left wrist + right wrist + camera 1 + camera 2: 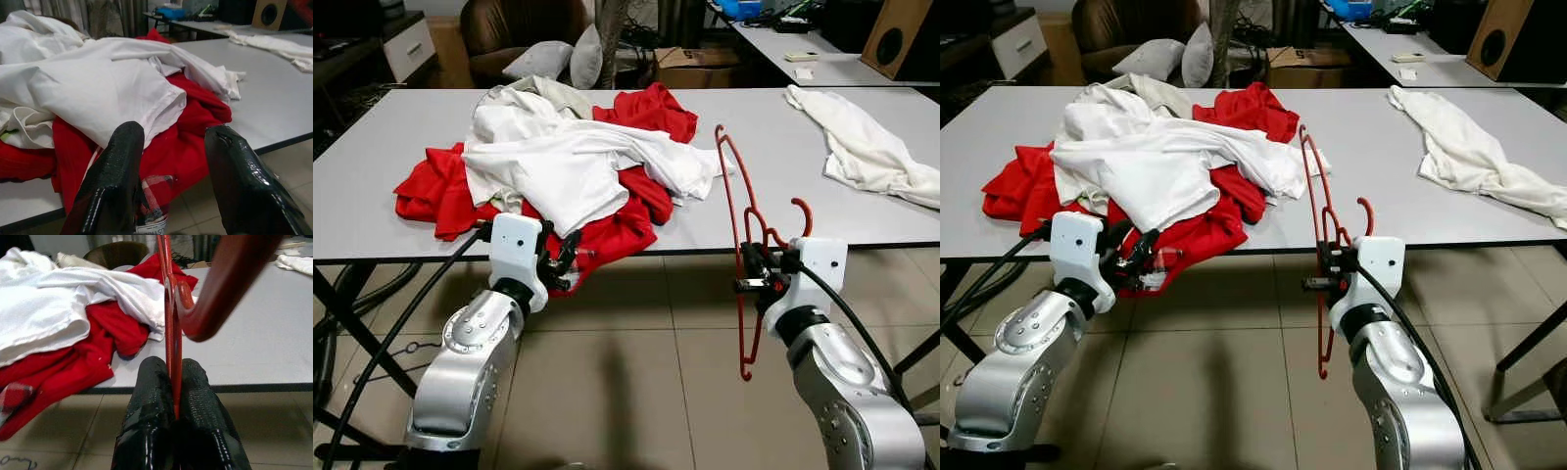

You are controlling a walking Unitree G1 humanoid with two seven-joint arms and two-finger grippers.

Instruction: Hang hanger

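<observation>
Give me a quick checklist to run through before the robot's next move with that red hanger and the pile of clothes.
1. Hanger held: ok. The right gripper is shut on the red hanger, jaws clamped on its thin bar.
2. Hanger free of the table: ok. It stands on edge just off the near edge of the grey table.
3. Left gripper ready: ok. Jaws open, nothing between them, at the red shirt that hangs over the table edge.
4. Garment separated: not ok. Red and white clothes lie tangled in one pile.
5. Neck opening of a shirt found: cannot tell.
</observation>
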